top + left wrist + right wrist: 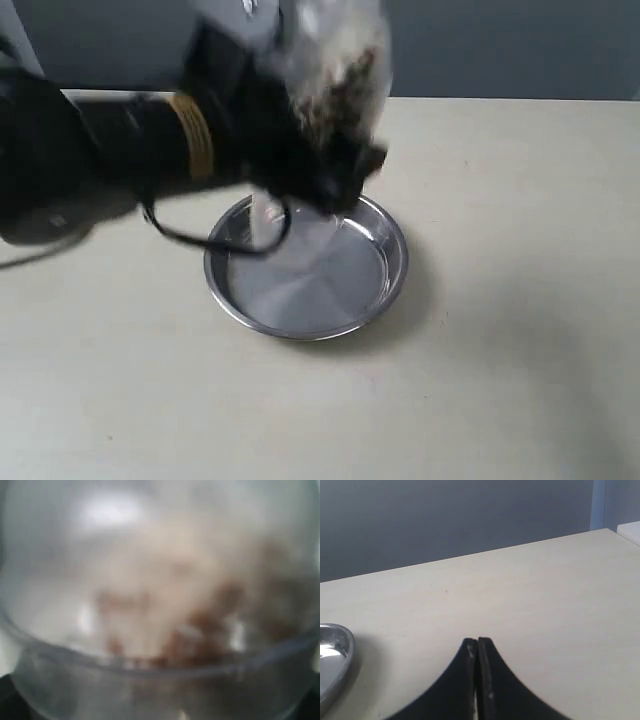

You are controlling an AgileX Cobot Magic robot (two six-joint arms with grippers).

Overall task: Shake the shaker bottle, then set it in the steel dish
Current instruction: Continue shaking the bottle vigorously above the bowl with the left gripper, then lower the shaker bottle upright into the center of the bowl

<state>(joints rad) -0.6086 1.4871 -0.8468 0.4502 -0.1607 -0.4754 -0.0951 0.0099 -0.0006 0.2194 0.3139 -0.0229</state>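
Left arm reaches in from the left, its gripper [325, 165] clamped on the blurred bottle [338, 70] above the dish [398, 275]. Right gripper [477, 652], fingers together, hovers over the table [545, 595].

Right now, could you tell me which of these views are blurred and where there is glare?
Exterior view: the shaker bottle is smeared by motion, while the steel dish is sharp, with bright streaks on its floor. Left wrist view: the bottle fills the frame out of focus, its pellets brown smudges, one white highlight. Right wrist view: crisp, glare only on the dish rim.
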